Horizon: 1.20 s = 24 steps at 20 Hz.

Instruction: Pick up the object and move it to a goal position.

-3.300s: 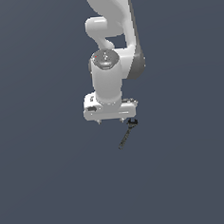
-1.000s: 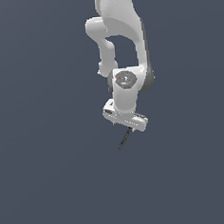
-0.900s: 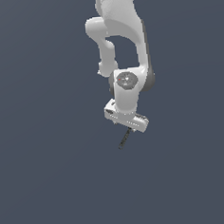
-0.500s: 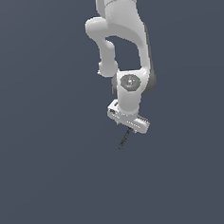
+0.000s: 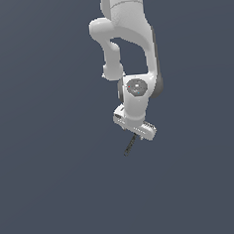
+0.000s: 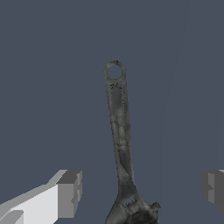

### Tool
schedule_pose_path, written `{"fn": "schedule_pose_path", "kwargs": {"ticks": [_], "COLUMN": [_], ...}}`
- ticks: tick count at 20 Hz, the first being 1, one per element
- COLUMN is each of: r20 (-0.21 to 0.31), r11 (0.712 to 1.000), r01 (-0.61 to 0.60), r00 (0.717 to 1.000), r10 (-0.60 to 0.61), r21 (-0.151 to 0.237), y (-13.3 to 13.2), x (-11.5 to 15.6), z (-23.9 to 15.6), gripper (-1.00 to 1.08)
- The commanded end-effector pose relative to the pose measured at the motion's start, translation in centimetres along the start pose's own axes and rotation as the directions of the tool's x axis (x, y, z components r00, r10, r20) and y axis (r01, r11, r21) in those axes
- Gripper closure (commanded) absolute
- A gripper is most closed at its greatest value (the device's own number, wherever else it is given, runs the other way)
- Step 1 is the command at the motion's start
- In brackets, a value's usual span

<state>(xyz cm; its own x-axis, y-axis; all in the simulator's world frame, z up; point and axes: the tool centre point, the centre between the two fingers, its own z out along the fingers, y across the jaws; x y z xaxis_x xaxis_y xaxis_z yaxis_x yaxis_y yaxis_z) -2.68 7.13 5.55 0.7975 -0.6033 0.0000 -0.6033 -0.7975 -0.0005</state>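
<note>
The task looked to be at its opening stage: the pick-up was not yet made, and the carry to the goal was all still to do. The claw [image 6: 140, 192] was released, its two finger pads standing well apart on either side of the object with bare desk [image 5: 49, 184] between each pad and the metal. Neither pad touched anything.

The object proved in the wrist view to be an adjustable wrench [image 6: 120, 140], a slim dark grey tool with a hanging hole at the far end of its handle and a toothed head at the end nearest the camera. It lay flat on the plain grey desk. In the exterior view it showed only as a thin dark sliver [image 5: 130, 144] poking out from under the claw [image 5: 135, 133], slanting down toward the exterior view's left, directly beneath the wrist.

What remained, as I judged it: closing on the handle, lifting, and moving to a goal, though no goal marker was visible in either view.

Counted: one wrench, one arm, one claw with two fingers.
</note>
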Motion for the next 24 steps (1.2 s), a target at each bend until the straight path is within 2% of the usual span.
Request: {"fn": "schedule_pose_path", "kwargs": {"ticks": [1,9,14,15,24], "r20": [0.000,0.000,0.000,0.000,0.000], "r11": [1.000,1.000,1.000,1.000,1.000], "r01": [-0.001,-0.004,-0.004,-0.004,-0.004], "r00": [1.000,1.000,1.000,1.000,1.000], "r10": [0.001,0.004,0.004,0.004,0.004], "r21": [-0.001,0.000,0.000,0.000,0.000], "y": [0.0,0.1,0.0,0.0,0.0], "x": [0.0,-0.1,0.0,0.0,0.0], "z": [0.6,4.1,4.8,4.8,4.8], "gripper": [-0.92,-0.92,-0.92,1.08,1.08]}}
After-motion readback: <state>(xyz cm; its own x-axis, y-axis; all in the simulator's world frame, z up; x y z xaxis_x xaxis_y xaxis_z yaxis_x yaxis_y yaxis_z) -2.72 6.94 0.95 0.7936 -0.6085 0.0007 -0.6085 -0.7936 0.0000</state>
